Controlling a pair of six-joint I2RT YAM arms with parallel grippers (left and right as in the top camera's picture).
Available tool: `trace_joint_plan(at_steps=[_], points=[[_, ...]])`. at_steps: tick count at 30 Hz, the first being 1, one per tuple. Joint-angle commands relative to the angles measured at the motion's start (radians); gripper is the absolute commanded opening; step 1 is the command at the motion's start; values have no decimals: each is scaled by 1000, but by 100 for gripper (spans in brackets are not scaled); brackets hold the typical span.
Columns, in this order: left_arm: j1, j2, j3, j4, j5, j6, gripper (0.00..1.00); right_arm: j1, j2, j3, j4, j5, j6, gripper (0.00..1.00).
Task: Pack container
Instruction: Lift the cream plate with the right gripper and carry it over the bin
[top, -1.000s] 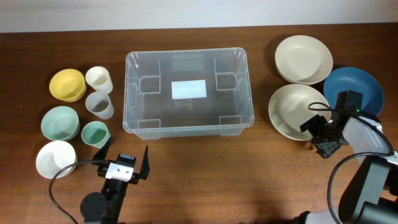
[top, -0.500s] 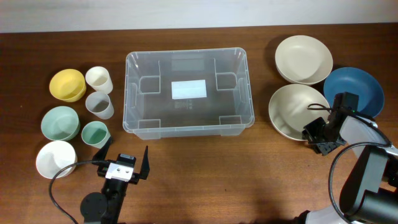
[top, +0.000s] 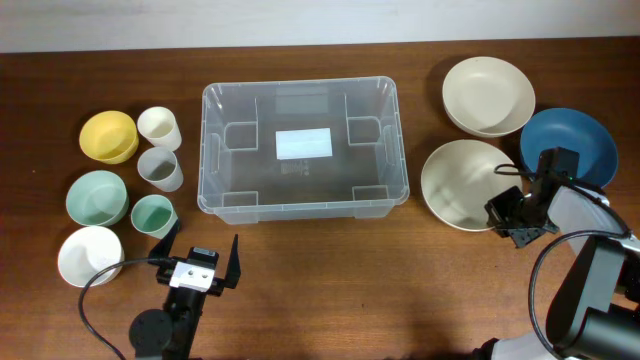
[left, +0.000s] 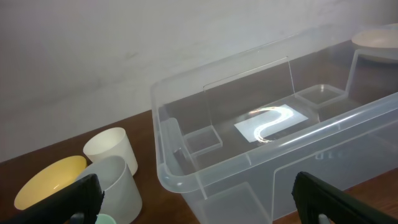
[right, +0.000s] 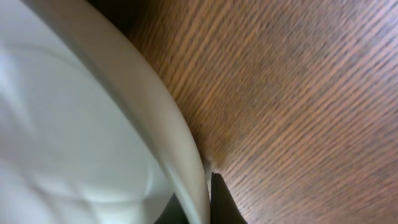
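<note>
Near the bench's (top: 320, 290) right edge, the right end effector (top: 497, 209) pinches a cream bowl (top: 455, 185), container (top: 300, 203) lying to its left.

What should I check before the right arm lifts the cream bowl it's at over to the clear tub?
1. Right gripper shut on the near cream bowl at its rim: ok.
2. How deep the rim sits in the grip: cannot tell; the right wrist view is too close.
3. Container open-topped and empty: ok.
4. Table bare between that bowl and the container: ok.
5. Left gripper open, in front of the container, off that path: ok.
</note>
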Motion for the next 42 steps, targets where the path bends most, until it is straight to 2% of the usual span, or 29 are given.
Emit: trace_joint_plan(at_steps=[1,7,10,16,18,21,25,26,27,30,34,38,42], points=[[6,-5,-2,-6,-3,12,99,-2,-24,-21,-23,-5,-7,4],[6,-5,-2,-6,-3,12,99,-15,-155,-20,-14,-131,-18,4],[6,-5,-2,-6,-3,12,99,-41,-240,-20,9,-237,-68,4],[6,-5,-2,-6,-3,12,100,-129,-472,-14,8,-317,-70,4],[6,-5,-2,-6,-3,12,99,-151,-605,11,8,-376,-69,4],[6,-5,-2,-6,-3,12,99,-117,-704,49,8,-423,-63,4],[6,-5,-2,-6,-3,12,100,52,-782,106,51,-414,18,4],[6,-5,-2,-6,-3,12,99,79,-783,112,64,-409,28,4],[6,-5,-2,-6,-3,12,99,178,-773,127,101,-376,67,4],[6,-5,-2,-6,-3,12,99,338,-730,138,159,-290,105,4],[6,-5,-2,-6,-3,12,99,603,-575,161,219,-114,122,4],[6,-5,-2,-6,-3,12,100,795,-340,253,228,-23,94,4],[6,-5,-2,-6,-3,12,99,874,-187,339,225,38,61,4]])
